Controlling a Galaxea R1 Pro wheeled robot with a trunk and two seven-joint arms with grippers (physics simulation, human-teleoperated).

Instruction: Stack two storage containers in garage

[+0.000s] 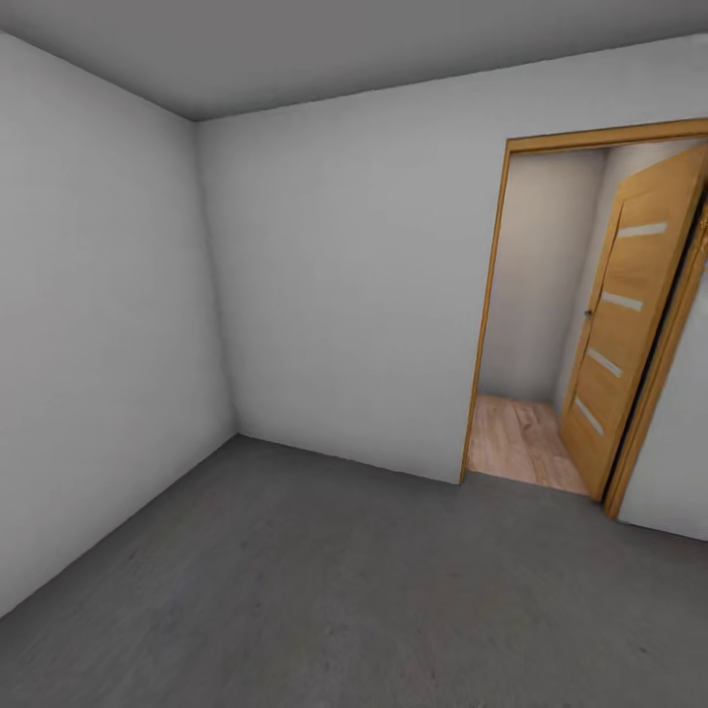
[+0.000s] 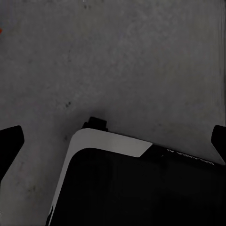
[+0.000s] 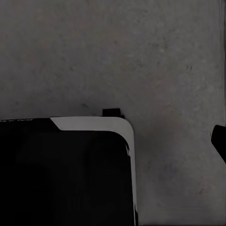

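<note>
I am in the garage, with pale grey walls and a dark grey concrete floor. The two storage containers are out of view, and so is the living room. In the left wrist view my left gripper hangs open over the floor, its dark fingertips far apart with nothing between them. In the right wrist view my right gripper is also over the floor. One fingertip sits far out at the picture's edge, and the gripper holds nothing. A tiny orange-red speck is too small to identify.
An orange-wood door with pale stripes stands open at the right, in a wooden frame. A light wood-plank floor lies beyond it. My black, white-rimmed base sits under both wrists. Two walls meet in a corner at the left.
</note>
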